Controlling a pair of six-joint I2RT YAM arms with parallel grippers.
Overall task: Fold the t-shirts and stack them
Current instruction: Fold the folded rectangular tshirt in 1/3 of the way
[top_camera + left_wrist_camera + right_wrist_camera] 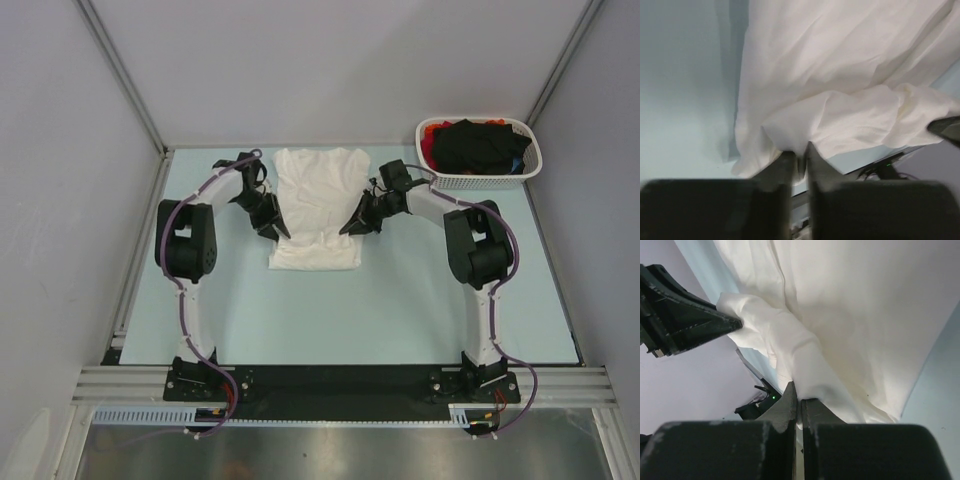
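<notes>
Possibly a lopsided fold: one side of the white t-shirt (pixel 318 200), lying mid-tabletop (pixel 400 310), may slip free.
Nearest, the bare surface leaves room along the near edge. At the shirt's sides, the right pincer (pixel 799 390) is pressed together on a bunched fold; the left pincer (pixel 799 151) stands slightly parted with cloth at its tips — gripped or not, I cannot tell. Carried by one side, the hem would drag askew. Farther, the basket (pixel 480 181) with the other t-shirts (pixel 480 145) sits in the far right corner, well apart.
</notes>
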